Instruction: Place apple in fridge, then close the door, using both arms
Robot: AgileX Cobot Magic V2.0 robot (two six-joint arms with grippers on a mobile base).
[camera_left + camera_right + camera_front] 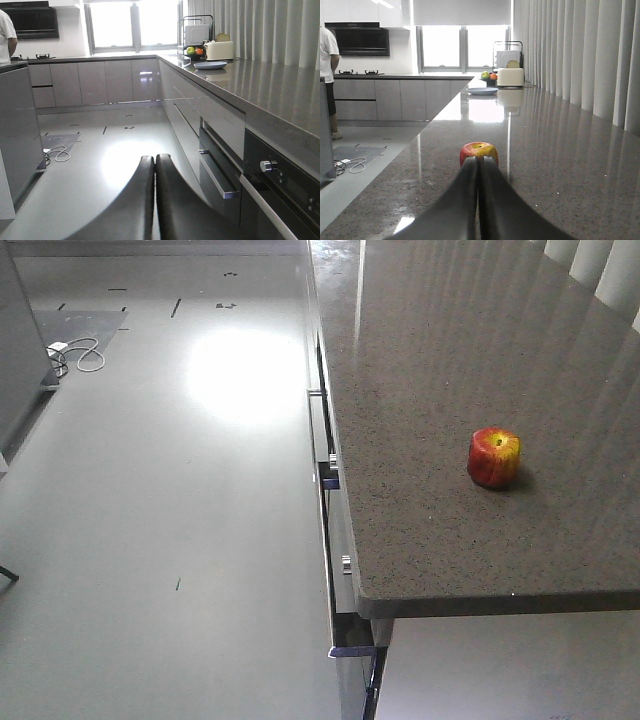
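A small red apple (494, 457) with a yellow patch round its stem dimple stands upright on the speckled grey counter (450, 390), near the counter's front edge. In the right wrist view the apple (478, 149) sits straight ahead, partly covered by the tips of my right gripper (479, 160), which is shut with nothing in it and short of the fruit. My left gripper (154, 159) is shut and empty, hanging over the grey floor beside the cabinet fronts. The fridge and its door are out of view. Neither arm appears in the front view.
Drawer handles (330, 480) stick out below the counter edge. A built-in oven (280, 185) is close on the left gripper's right. Far down the counter stand a blue plate (482, 91), a fruit bowl (489, 76) and a toaster (510, 76). A person (327, 75) stands far left; a cable (78, 355) lies on the floor.
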